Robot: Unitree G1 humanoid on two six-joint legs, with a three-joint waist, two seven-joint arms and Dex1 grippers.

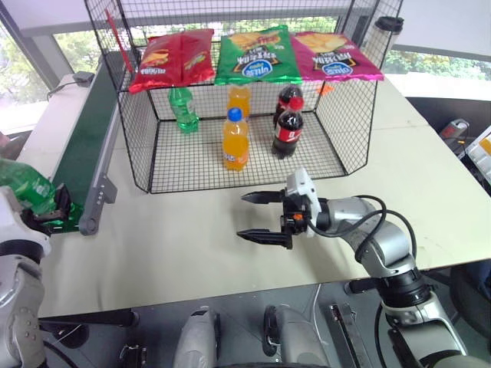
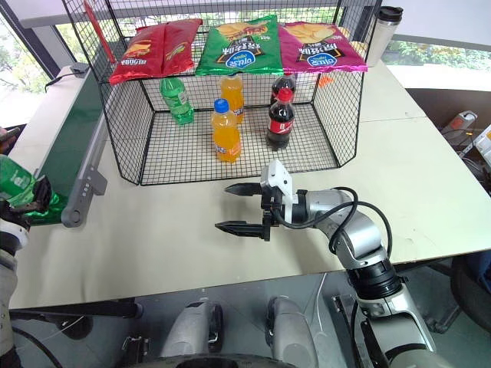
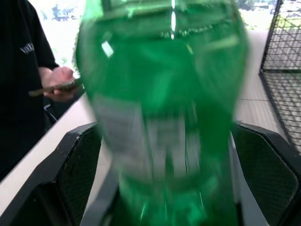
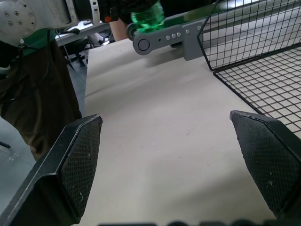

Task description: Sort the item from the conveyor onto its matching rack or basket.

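The item, a clear-green bottle [image 1: 23, 185], stands upright at the near end of the conveyor [image 1: 83, 146], at the table's left edge. My left gripper [image 1: 47, 208] is closing on the bottle [image 3: 164, 103], with a black finger [image 3: 77, 174] on either side of its body. The cap is hidden. The black wire basket [image 1: 136, 142] stands at the back of the table, right of the belt. My right gripper [image 1: 261, 217] hangs open over the bare tabletop in front of the basket, pointing left with nothing between its fingers [image 4: 77, 165].
Inside the basket stand a green bottle [image 1: 182, 109], two orange bottles [image 1: 235, 139] and two cola bottles [image 1: 288, 126]. Three chip bags [image 1: 257, 54] lie on its top. A travel mug [image 2: 383, 31] stands at the back right. A person [image 3: 19, 80] stands beyond the conveyor.
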